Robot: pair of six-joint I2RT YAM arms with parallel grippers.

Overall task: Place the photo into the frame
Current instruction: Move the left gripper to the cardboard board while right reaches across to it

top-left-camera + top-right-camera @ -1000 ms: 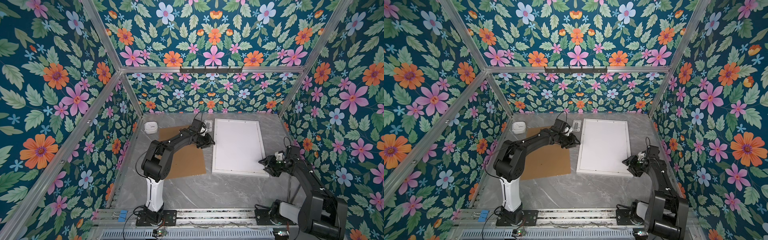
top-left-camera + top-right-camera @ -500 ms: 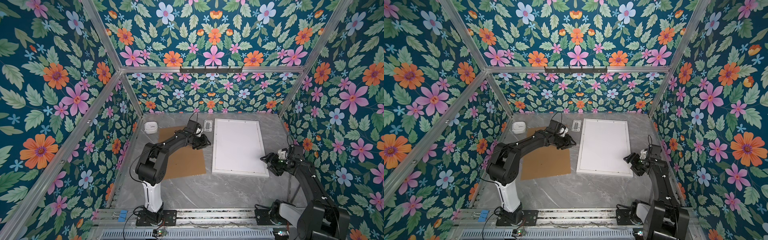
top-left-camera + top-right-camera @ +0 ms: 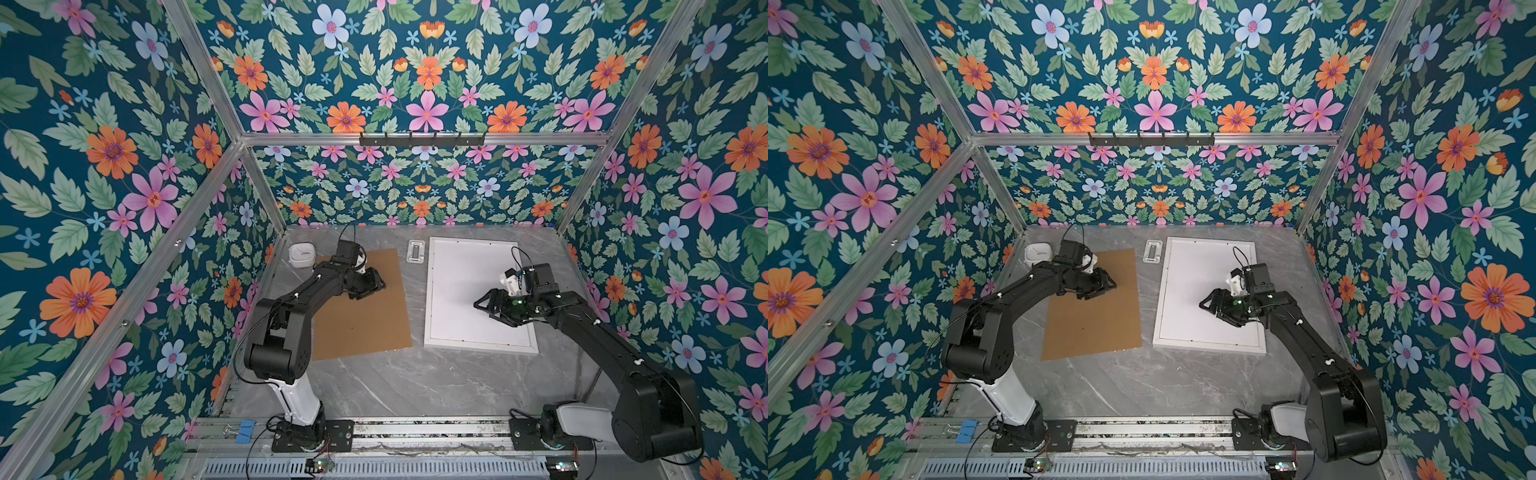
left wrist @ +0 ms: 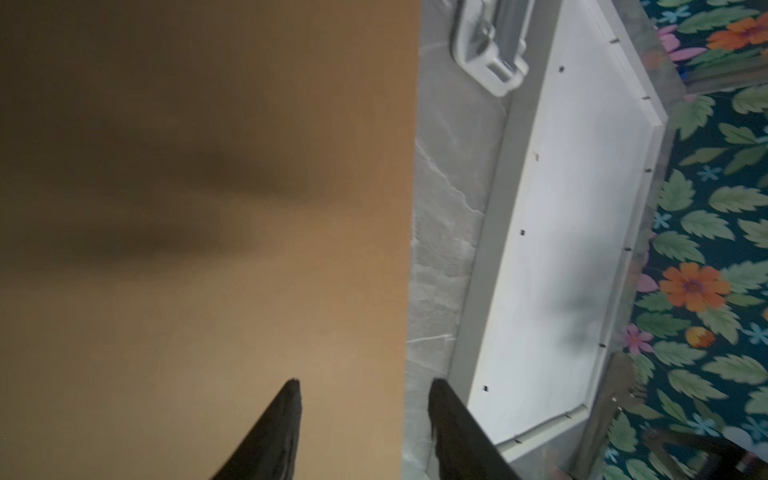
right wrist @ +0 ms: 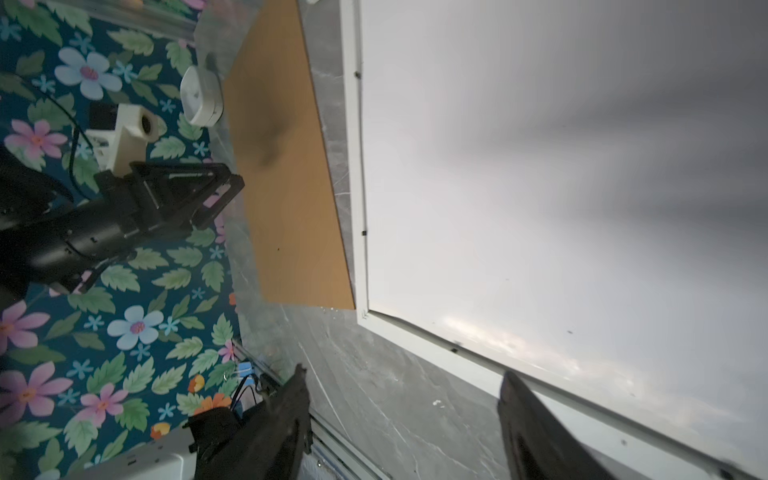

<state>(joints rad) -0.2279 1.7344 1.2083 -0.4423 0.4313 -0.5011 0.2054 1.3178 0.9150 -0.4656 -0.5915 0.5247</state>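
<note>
The frame [image 3: 478, 346] [image 3: 1208, 348] is a large white rectangle lying flat on the right of the table, and a plain white surface fills its opening. The photo's printed face shows in no view. My left gripper [image 3: 376, 284] [image 3: 1106, 284] [image 4: 365, 382] hovers open over the brown backing board [image 3: 365, 320], near the board's edge that faces the frame, with nothing between its fingers. My right gripper [image 3: 482, 305] [image 3: 1206, 302] [image 5: 404, 371] hangs open and empty above the frame's right half, pointing left.
The brown backing board [image 3: 1096, 324] lies flat left of the frame, with a strip of grey table between them. A small white round device [image 3: 302, 254] sits at the back left. A small clear clip-like piece [image 3: 416, 252] lies by the frame's far left corner. Flowered walls enclose the table.
My left gripper has pulled back left from the frame's edge to over the brown board and opened wider. My right gripper has moved from the frame's near right corner inward over it, opening wider.
</note>
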